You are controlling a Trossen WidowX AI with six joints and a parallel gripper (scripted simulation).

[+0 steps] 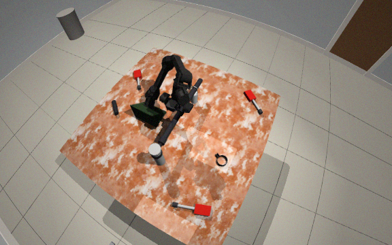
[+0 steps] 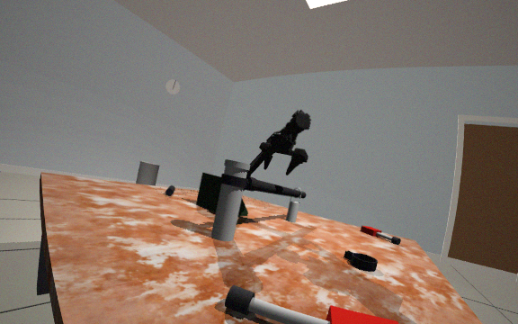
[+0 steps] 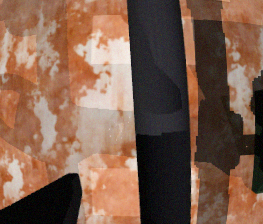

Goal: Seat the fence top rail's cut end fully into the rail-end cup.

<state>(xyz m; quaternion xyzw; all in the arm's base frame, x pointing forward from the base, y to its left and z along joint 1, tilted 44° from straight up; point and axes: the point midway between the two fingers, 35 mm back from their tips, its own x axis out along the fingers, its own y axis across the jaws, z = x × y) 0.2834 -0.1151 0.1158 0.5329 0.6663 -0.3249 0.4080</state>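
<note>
While my claw (image 2: 281, 165) hangs spread wide and empty above the rail (image 2: 270, 186), clear of it, the rail runs level above the bench (image 2: 120, 252), one end at the big post's (image 2: 227, 211) band, the other at the small post (image 2: 292, 211).

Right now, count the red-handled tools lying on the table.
3. One lies at the far edge beside the arm's base, one near the right edge, one at the near edge. None appears hidden.
</note>
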